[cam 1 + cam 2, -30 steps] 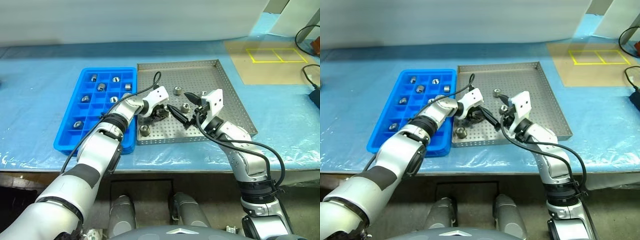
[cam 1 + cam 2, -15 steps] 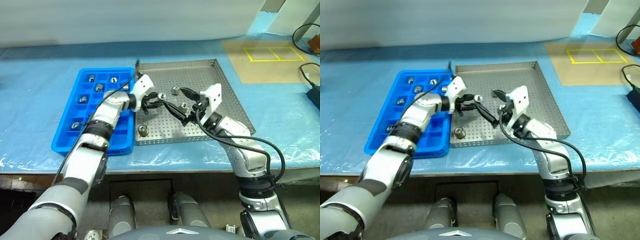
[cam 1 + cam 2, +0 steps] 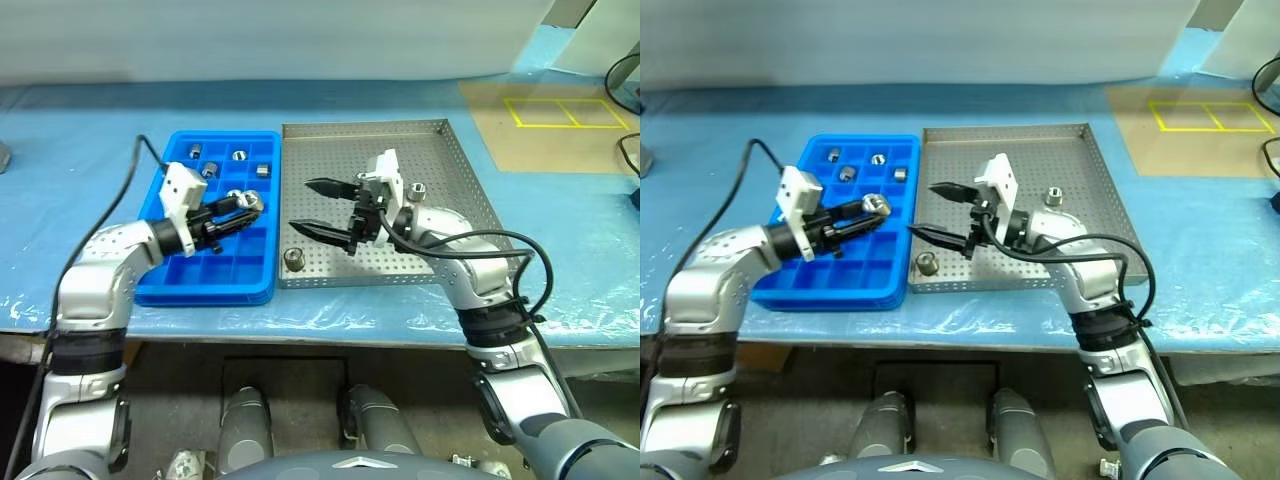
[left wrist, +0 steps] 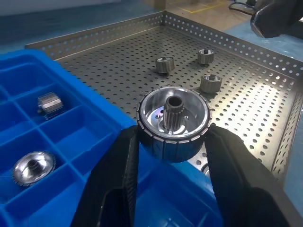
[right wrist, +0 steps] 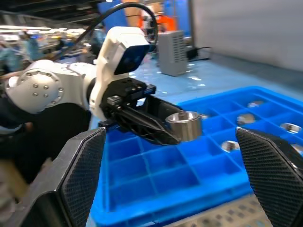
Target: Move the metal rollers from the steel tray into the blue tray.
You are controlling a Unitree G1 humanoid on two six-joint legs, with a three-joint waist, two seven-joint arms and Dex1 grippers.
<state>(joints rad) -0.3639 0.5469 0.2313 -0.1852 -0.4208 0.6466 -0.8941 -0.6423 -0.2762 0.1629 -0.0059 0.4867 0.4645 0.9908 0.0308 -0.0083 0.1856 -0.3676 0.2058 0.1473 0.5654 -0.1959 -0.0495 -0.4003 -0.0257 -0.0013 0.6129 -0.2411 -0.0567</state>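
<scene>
Trays, two: one blue tray (image 3: 222,272) at centre left and one steel tray (image 3: 330,150) at centre. Metal rollers (image 3: 210,170): four visible in the blue tray's upper rows. One held roller (image 4: 173,123) sits in the left gripper (image 3: 245,210). Four lie on the steel floor in the left wrist view.

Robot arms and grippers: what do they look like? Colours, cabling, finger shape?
Both arms are silver-grey metal segments with black joint bands. A white block sits at each wrist. The left gripper and right gripper each have two black tapered fingers. A black cable loops loosely along each arm.
</scene>
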